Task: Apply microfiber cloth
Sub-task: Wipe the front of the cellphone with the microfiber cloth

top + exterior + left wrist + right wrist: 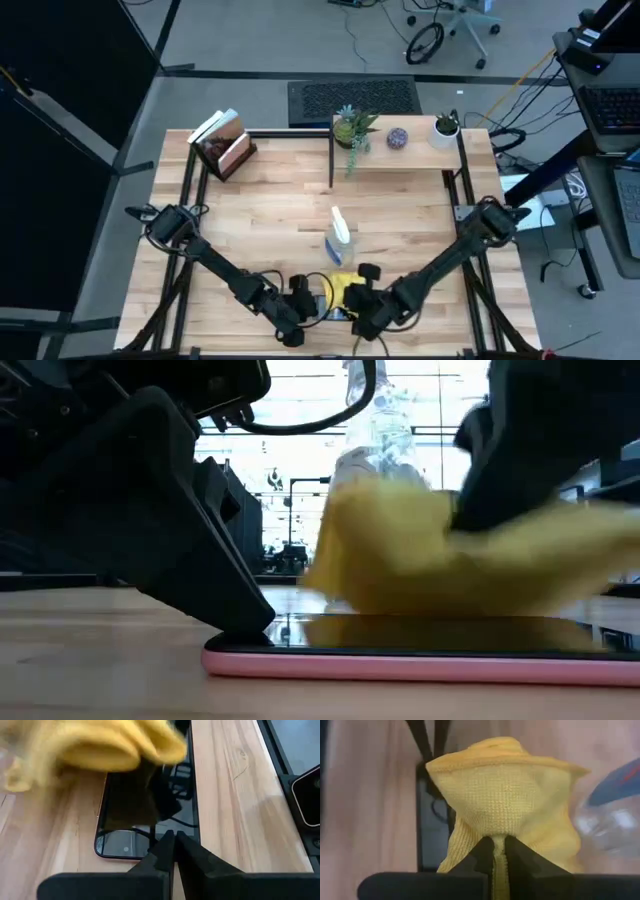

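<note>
high view: both dark arms reach down to the near edge of the pale wooden slatted table [270, 200], their grippers close together over a small cluster of things. the right gripper [498, 851] has its two fingers pressed together on a fold of the bright yellow soft microfiber cloth [500, 795] — the fabric bunches up in a peak beyond the fingertips and hangs over the dark, pink-edged phone [150, 805] lying flat on the wood. in the low view the cloth [440, 555] sits just above the phone's glossy screen [420, 645]; whether it actually touches the glass is hard to tell from that angle. the left gripper [174, 836] has its fingers shut with nothing between them, the tips resting on the phone's end nearest that arm. a clear plastic spray bottle [338, 238] lies on the table just beyond the cloth, toward the middle. at the far edge stand a small green potted plant [352, 128] and a wooden book holder [226, 146].
</note>
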